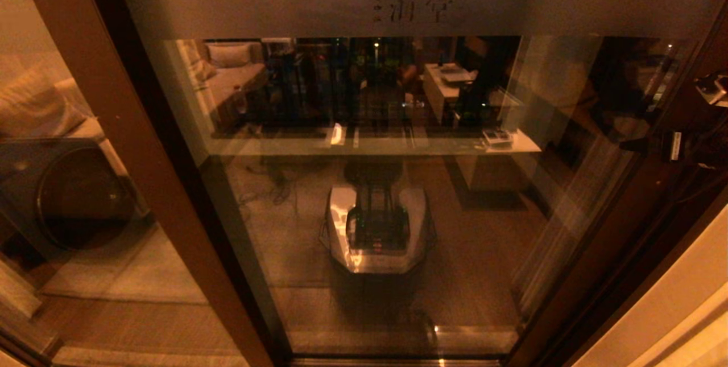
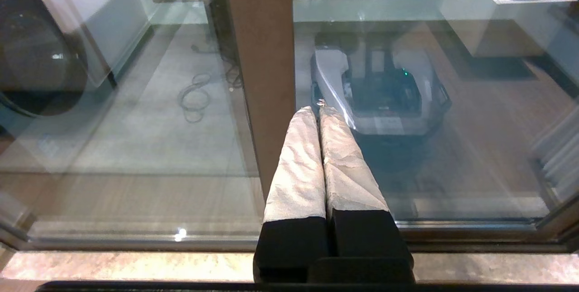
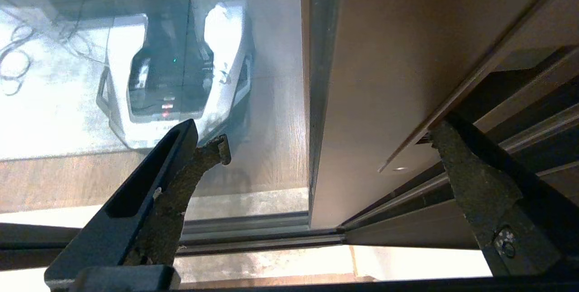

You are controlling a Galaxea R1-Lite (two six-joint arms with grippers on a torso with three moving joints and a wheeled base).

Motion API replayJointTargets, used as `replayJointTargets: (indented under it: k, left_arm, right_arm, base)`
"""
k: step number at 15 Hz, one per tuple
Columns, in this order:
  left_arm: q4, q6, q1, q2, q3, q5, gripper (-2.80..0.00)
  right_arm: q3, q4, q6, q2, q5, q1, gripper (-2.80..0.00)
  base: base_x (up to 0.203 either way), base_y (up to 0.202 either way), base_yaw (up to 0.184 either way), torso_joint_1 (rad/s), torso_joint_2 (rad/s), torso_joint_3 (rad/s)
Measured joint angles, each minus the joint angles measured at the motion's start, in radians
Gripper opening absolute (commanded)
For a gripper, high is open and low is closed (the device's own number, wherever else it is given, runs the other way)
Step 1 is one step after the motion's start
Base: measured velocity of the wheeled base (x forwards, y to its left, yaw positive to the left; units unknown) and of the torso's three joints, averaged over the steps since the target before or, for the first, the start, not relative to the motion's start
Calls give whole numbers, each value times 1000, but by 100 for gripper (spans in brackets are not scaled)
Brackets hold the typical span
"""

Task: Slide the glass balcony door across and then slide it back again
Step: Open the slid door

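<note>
- The right gripper (image 3: 325,147) is raised at the door's 3 o'clock edge, its fingers spread wide astride the dark reddish-brown stile (image 3: 384,79), gripping nothing.
- The left gripper (image 2: 319,110) points at the wide brown post (image 2: 262,56), its cloth-wrapped fingers (image 2: 298,165) pressed together and empty.
- The tall glass balcony door with a frosted band (image 1: 364,185) fills the head view, centre to 3 o'clock.
</note>
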Motion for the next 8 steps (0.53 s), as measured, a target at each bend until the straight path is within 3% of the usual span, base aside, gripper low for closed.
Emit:
replayJointTargets:
  k: [8]
  left_arm:
    - [0,0,0,0,0,0,-280]
  right_arm:
    - [62,-3,1,-60,9,44,0]
  base:
    - [0,0,0,0,0,0]
